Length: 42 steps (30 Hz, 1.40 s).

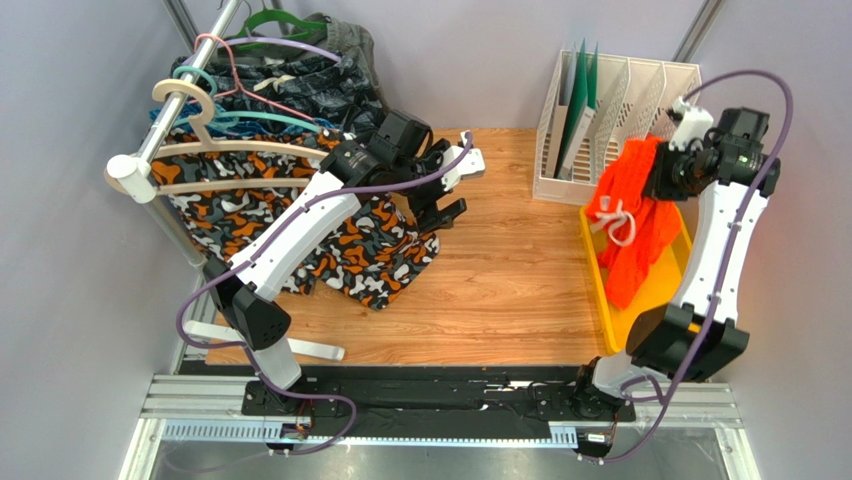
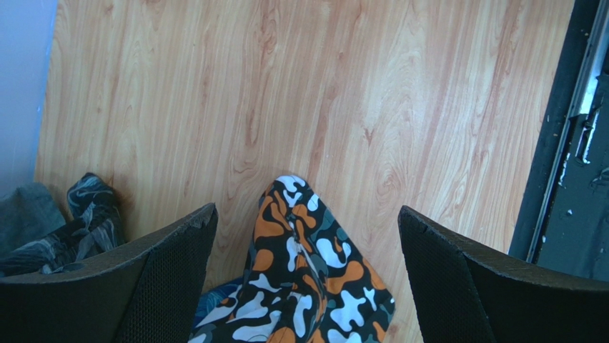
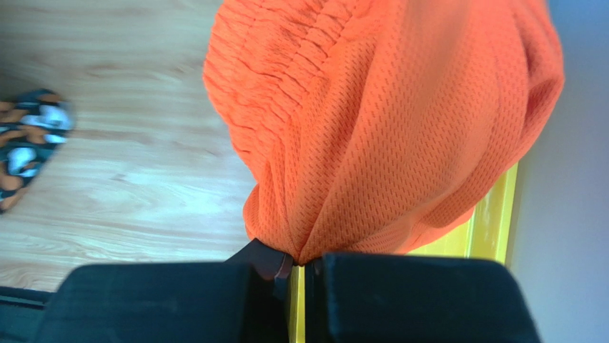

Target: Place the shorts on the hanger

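Observation:
The bright orange-red shorts (image 1: 638, 215) hang from my right gripper (image 1: 665, 172) above the yellow tray (image 1: 612, 300), white drawstring dangling. In the right wrist view the shorts (image 3: 400, 121) bunch down into the shut jaws of my right gripper (image 3: 299, 266). The cream hanger (image 1: 215, 155) hangs on the rail at the far left, with camouflage shorts (image 1: 360, 245) draped below it. My left gripper (image 1: 445, 195) is open and empty over the table, just right of the camouflage shorts. In the left wrist view my left gripper (image 2: 307, 246) has its jaws wide apart above a camouflage leg (image 2: 307, 279).
A white file rack (image 1: 610, 120) with green folders stands at the back right. Thin teal, pink, purple and green hangers (image 1: 250, 70) and dark shorts (image 1: 320, 75) crowd the rail (image 1: 180, 105) at the back left. The wooden table top (image 1: 500, 270) lies between the arms.

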Tool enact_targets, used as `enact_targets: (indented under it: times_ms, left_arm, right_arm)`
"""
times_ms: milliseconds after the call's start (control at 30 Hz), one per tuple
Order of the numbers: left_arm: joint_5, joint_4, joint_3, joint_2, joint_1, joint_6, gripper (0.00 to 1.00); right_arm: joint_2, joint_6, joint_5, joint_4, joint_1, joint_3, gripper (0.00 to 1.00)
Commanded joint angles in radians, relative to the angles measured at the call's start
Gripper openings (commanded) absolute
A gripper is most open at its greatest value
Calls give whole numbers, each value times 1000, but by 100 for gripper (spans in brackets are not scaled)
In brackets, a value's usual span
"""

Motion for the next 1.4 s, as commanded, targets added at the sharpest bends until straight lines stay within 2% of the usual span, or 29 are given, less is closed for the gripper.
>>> enact_targets:
  times_ms: [0, 167, 300, 367, 467, 500, 533, 600, 633, 667, 733, 833, 967, 1100, 1233, 1367]
  left_arm:
    - [-31, 44, 56, -24, 2, -67, 99]
    - [-6, 97, 90, -38, 60, -196, 99]
    - [79, 146, 90, -61, 131, -277, 99]
    - [90, 160, 65, -80, 145, -287, 99]
    - [110, 166, 10, -104, 146, -268, 99]
    - [126, 166, -7, -109, 146, -262, 99]
    - [133, 166, -22, -113, 146, -258, 99]
    - [152, 157, -76, -126, 145, -228, 99]
    - [155, 153, -96, -135, 145, -218, 99]
    - [158, 137, -132, -136, 145, -186, 99]
    - [179, 116, -194, -150, 140, -123, 99]
    - [211, 94, -286, -184, 125, -75, 99]
    - [329, 122, -364, -238, 125, -63, 99]
    - [432, 175, -406, -300, 125, -98, 99]
    - [405, 300, -455, -418, 128, -187, 99]
    - [360, 379, -456, -491, 134, -241, 99]
  right_arm:
    - [-93, 27, -173, -53, 137, 186, 0]
    - [-158, 73, -142, 6, 364, 314, 0]
    - [-197, 116, -173, 59, 443, 300, 0]
    - [-215, 131, -203, 90, 472, 257, 0]
    - [-251, 135, -210, 118, 473, 95, 0]
    - [-263, 135, -195, 128, 473, -16, 4]
    - [-264, 135, -167, 128, 472, -64, 24]
    - [-246, 132, -84, 112, 469, -187, 52]
    - [-237, 125, -70, 84, 464, -221, 86]
    - [-229, 116, -67, 70, 458, -241, 91]
    - [-226, 99, -78, 38, 456, -278, 95]
    - [-249, 20, -128, 50, 456, -313, 95]
    - [-271, -158, -190, 47, 507, -359, 95]
    - [-289, -272, -135, 108, 642, -448, 95]
    - [-292, -326, -72, 291, 830, -565, 94]
    - [-240, -323, -29, 444, 918, -648, 91]
